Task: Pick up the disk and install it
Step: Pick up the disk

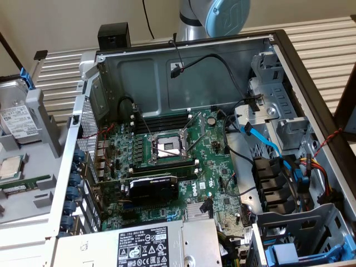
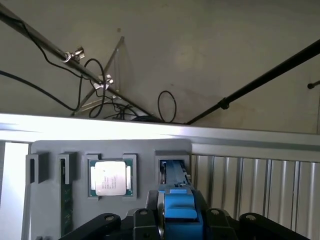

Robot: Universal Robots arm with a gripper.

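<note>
The jaws of the gripper (image 2: 179,222) are pinching the disk (image 2: 179,202) by its blue top edge, one black jaw tight on each side. The disk stands on its thin edge in a slot of the grey tray (image 2: 50,150). The slot walls sit close on both sides, so the only open way is straight up.

Just beside the disk slot lies the small square chip (image 2: 110,178) in its own pocket. Past the chip, a green memory stick (image 2: 66,200) stands in a thin slot. The tray sits on the desk (image 2: 250,190), which has long white slats. The far side of the tray ends at a bright metal edge (image 2: 150,131).

In the exterior view, the disk (image 1: 19,119) is at the far left, outside the computer case (image 1: 183,47), and leans on a grey tray wall (image 1: 41,114). The chip (image 1: 11,167) lies near it. The arm (image 1: 217,16) shows above the back wall of the case.

The case lies open on top. On the exterior view's right, a grey metal drive cage (image 1: 278,122) sits by the case wall. A blue cable (image 1: 261,139) and black wires run just beside it, so it is tight there. The middle of the case, over the green board (image 1: 167,167), has more open room.
</note>
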